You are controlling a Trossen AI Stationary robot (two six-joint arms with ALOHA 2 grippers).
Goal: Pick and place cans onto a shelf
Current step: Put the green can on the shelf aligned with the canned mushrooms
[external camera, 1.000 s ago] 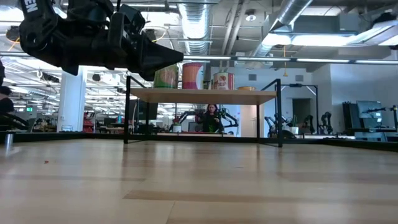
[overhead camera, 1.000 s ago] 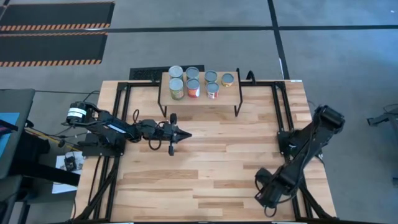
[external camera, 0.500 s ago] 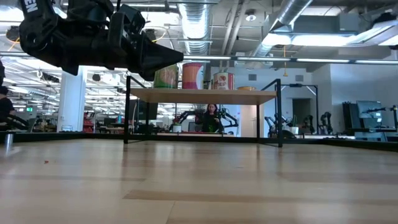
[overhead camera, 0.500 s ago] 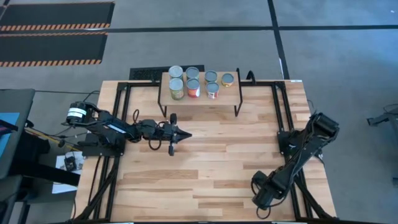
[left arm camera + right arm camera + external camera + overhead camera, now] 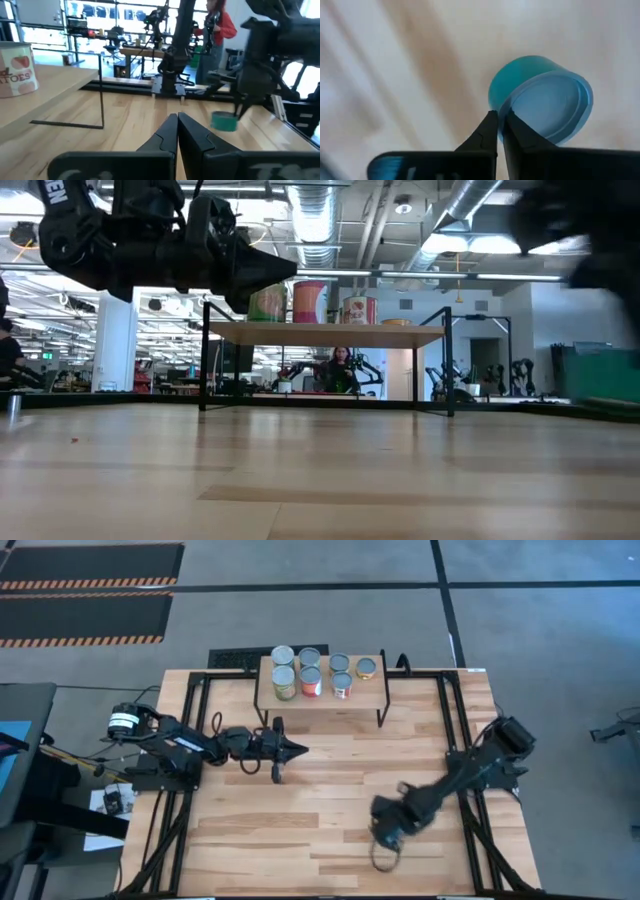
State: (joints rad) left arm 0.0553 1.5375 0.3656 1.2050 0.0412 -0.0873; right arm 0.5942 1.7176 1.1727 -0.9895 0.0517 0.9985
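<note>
We count 7 cans (image 5: 311, 673) on the shelf (image 5: 370, 692), standing upright in 2 rows at the far edge of the surface (image 5: 330, 790). A small teal can (image 5: 540, 100) is held above the surface near the front, touching the tips of the right claw (image 5: 499, 120), whose fingers are nearly shut and pinch the can by its rim. The left claw (image 5: 290, 749) hangs above the surface in front of the shelf, closed to a point and empty.

We judge the teal can stiff and light, with a smooth wall that could slip. It looks short and may be tipped, so we would keep the right claw pinched on the rim.
</note>
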